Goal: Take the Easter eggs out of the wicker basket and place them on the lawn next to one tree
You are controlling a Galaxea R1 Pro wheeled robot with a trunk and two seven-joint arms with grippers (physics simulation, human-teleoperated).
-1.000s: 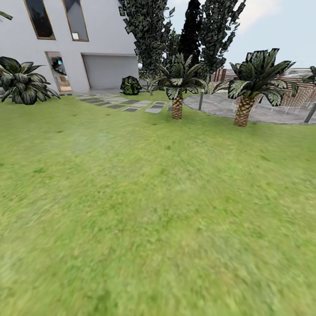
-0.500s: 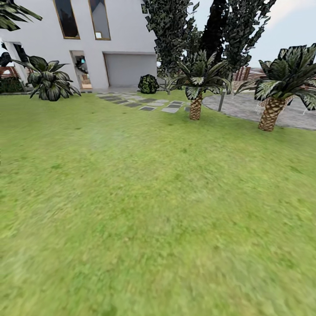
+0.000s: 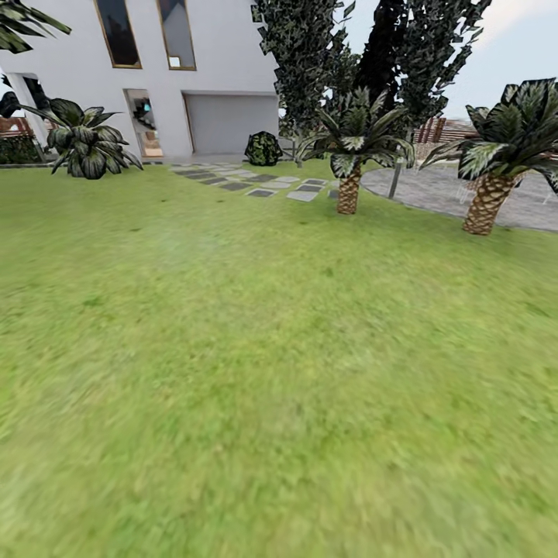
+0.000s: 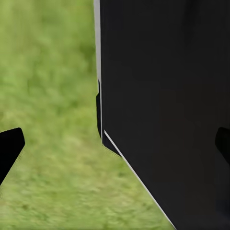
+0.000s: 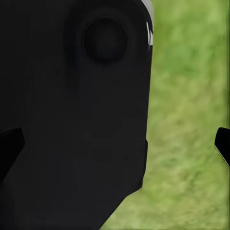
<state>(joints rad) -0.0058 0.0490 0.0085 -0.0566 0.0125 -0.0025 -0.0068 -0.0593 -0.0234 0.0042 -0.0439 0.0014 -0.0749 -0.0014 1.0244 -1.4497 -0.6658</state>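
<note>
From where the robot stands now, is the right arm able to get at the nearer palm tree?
Probably not. The nearer palm stands far off across open lawn, and the right gripper hangs low beside the robot's dark body.

The wide, flat, bright green grass lawn (image 3: 256,372) runs from the bottom of the head view up to a white house. Two short palms with scaly brown trunks, one (image 3: 348,190) nearer the middle and one (image 3: 485,203) toward the right, stand on it. Flat grey stepping stones (image 3: 260,184) lie in the grass beside the middle palm. A round grey stone patio (image 3: 457,194) borders the grass between the two palms.
</note>
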